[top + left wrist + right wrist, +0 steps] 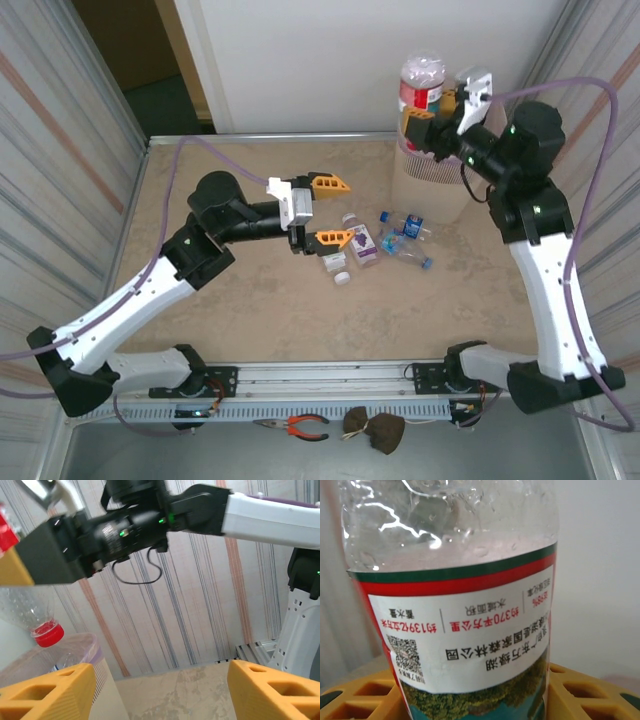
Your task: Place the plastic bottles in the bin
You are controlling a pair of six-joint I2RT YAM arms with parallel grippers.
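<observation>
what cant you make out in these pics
- Inside the bin: top view, the held bottle and right gripper cover its mouth.
- Ends of the held bottle: right wrist view, cut off by the frame edges.
- Labels on the table bottles: top view, too small to read.
- Lower part of the bin: left wrist view, cut off by the bottom edge.

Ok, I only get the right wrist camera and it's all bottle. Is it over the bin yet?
Observer: Yes. In the top view the right gripper holds the bottle right above the bin.
Operator: Which way up is it?
Observer: Upside down; the left wrist camera shows its red cap pointing down at the bin.
Operator: Any more left?
Observer: Several bottles lie on the table, beside the open left gripper.
</observation>
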